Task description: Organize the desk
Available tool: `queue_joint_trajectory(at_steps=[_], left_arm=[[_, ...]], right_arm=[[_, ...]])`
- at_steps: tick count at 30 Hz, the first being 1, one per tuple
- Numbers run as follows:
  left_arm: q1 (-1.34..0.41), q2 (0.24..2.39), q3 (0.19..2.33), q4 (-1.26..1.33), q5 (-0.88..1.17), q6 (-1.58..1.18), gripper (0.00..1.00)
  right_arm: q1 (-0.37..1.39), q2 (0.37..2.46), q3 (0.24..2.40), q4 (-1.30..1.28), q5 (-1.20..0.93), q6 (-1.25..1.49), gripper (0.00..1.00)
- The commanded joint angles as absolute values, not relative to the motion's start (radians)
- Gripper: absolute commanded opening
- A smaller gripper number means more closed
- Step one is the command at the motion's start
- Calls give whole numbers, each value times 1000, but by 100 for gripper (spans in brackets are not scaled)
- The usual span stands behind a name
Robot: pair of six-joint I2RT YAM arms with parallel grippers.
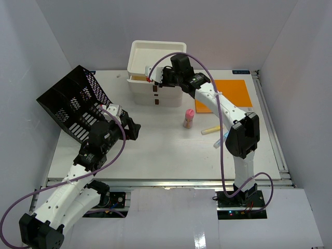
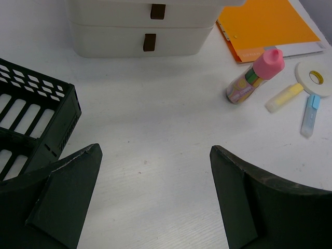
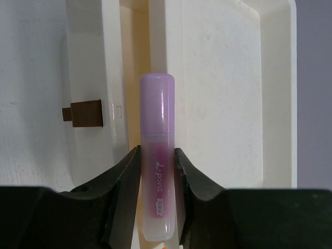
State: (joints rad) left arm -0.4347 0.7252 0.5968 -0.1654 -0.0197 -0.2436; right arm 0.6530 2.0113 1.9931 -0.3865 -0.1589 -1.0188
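Spreading beneath both arms, the desk [image 1: 166,155] is laid out with its long side running left to right and is walled in white on three sides. At far left a black rack [image 1: 70,104] is seen standing at an angle. Just right of it the left claw [image 2: 155,150] is held well above bare desk, jaws spread fully wide and nothing between them.

At the far middle a white box of drawers [image 1: 155,96] is set with its brown handles facing near. Its top drawer [image 3: 88,62] is pulled out a little, so that a narrow slot [image 3: 129,78] is opened behind the drawer front. Above that slot the right claw [image 3: 157,154] is closed partway on a purple pen [image 3: 157,104], which is gripped near its tail end. The pen's long axis is laid left to right, parallel to the drawer front and the slot, with the cap pointed left, away from the claw. It is seen over the far lip of the slot rather than squarely above it, but the claw is already being opened to release it.

Right of the drawers, a pink-capped tube [image 2: 257,78], a yellow marker [image 2: 284,97], a blue marker [image 2: 309,115] and a roll of tape [image 2: 314,78] are scattered on the desk. An orange folder [image 1: 231,93] is laid at far right. The right arm is judged the nearer to these.
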Motion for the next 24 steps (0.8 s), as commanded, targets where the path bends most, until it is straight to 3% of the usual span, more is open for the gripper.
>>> queue_joint_trajectory(at_steps=[1,6,24], left_arm=[[-431,723,592,-169,-32,-236,96],[-431,719,594,-169,-31,-236,96],[-431,718,592,-170,-32,-239,96]], right_arm=[[661,2009,1984,-345,-150,-1064,41],[664,1996,1970,-345,-149,-1066,60],[659,1999,1968,-395,-164,-1130,71]])
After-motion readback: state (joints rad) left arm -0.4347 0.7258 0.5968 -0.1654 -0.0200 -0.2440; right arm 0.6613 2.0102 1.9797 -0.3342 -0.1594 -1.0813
